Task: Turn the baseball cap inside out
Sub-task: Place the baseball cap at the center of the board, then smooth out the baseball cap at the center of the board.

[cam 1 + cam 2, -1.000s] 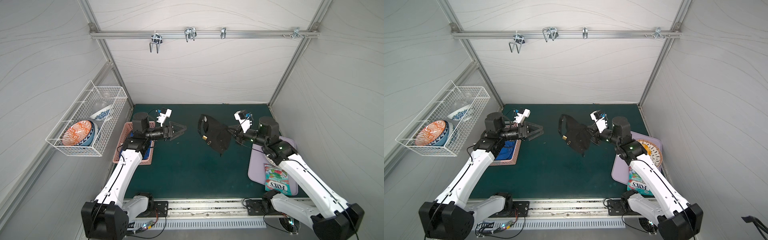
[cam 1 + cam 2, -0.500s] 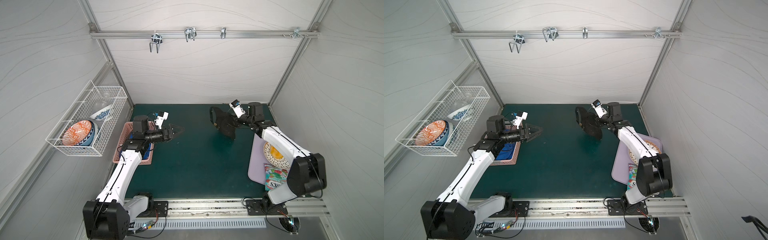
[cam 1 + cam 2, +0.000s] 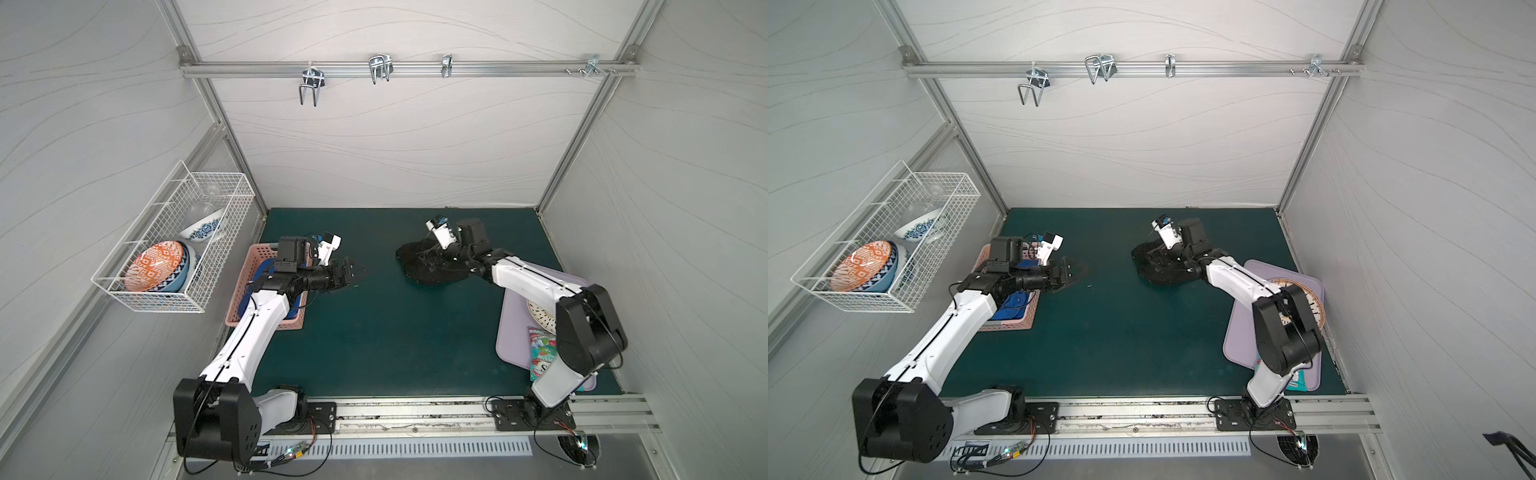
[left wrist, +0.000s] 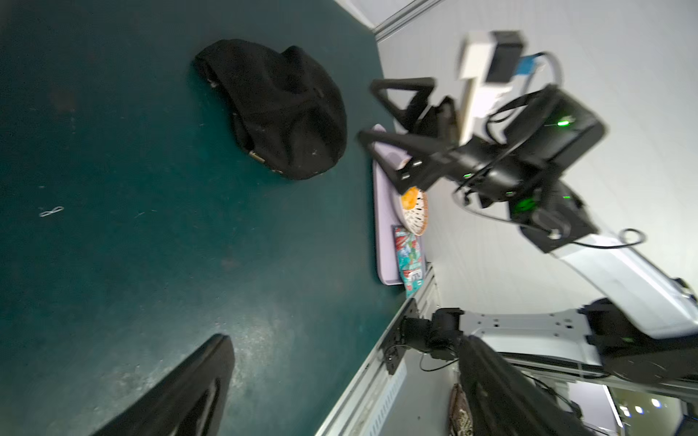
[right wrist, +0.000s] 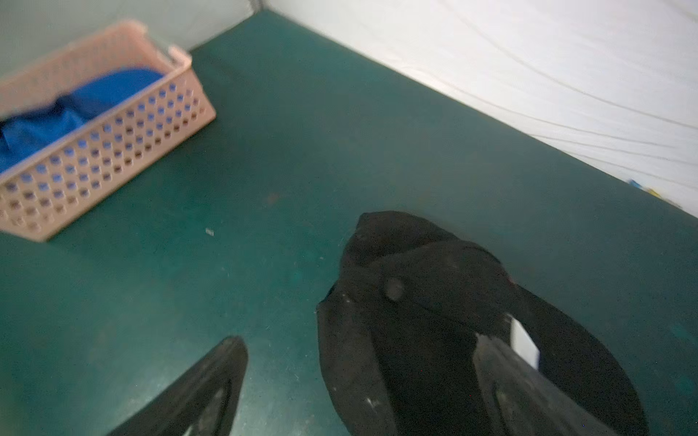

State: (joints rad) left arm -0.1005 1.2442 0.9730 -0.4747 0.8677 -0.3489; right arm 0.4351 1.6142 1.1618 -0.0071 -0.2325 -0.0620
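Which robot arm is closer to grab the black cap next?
Right. The right gripper is open just over the black cap lying on the mat. The left gripper, also open, is across the mat beside the pink basket.

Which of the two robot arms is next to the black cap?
The right arm: the right end effector, open, is at the black cap; the left end effector hangs apart, by the pink basket.
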